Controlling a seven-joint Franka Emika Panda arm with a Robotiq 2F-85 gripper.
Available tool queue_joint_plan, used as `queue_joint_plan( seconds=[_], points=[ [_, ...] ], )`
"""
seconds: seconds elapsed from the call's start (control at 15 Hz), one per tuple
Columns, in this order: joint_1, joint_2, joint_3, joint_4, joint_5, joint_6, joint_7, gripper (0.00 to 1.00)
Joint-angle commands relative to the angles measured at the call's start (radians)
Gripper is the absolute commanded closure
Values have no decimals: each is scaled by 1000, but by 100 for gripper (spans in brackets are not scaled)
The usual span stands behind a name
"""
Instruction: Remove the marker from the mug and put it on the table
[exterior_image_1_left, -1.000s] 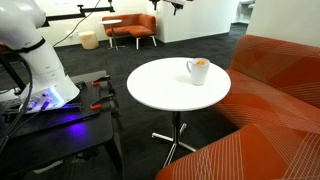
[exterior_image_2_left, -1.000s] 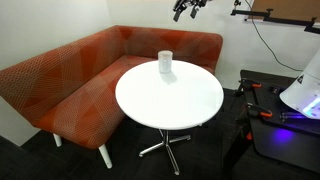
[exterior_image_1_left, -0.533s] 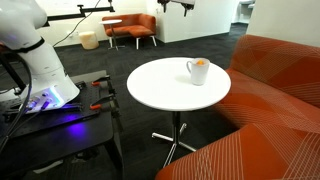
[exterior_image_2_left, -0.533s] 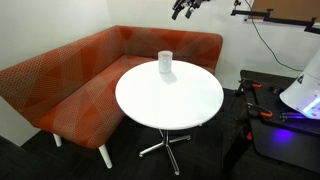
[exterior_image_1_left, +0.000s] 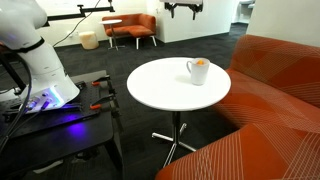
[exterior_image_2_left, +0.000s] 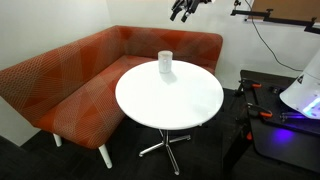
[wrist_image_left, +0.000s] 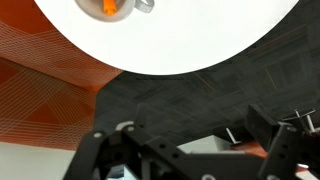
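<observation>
The white mug stands near the far edge of the round white table, with the orange marker inside it. In the wrist view the mug shows at the top edge with the marker in it, on the table. The mug and table also show in an exterior view; the marker is hidden there. My gripper hangs high above and beside the table, far from the mug, also seen in an exterior view. Its fingers are spread wide and empty.
An orange corner sofa wraps around the table. The black workbench with the robot base and red clamps stands beside it. Dark carpet lies below. An orange chair stands in the background.
The gripper has shifted slightly sideways and a little lower near the top of the exterior view. The mug and marker have not moved.
</observation>
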Motion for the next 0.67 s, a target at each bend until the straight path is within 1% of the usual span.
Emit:
queue_joint_plan(
  seconds=[0.0,0.2,0.4,0.6],
  points=[
    [-11,0,11,1,-2,-1,2,0],
    [-9,9,13,7,-13,1,4,0],
    [-13,60,13,36,-24,15,-17,0],
    [-30,109,12,68,-31,5,-48,0]
  ],
)
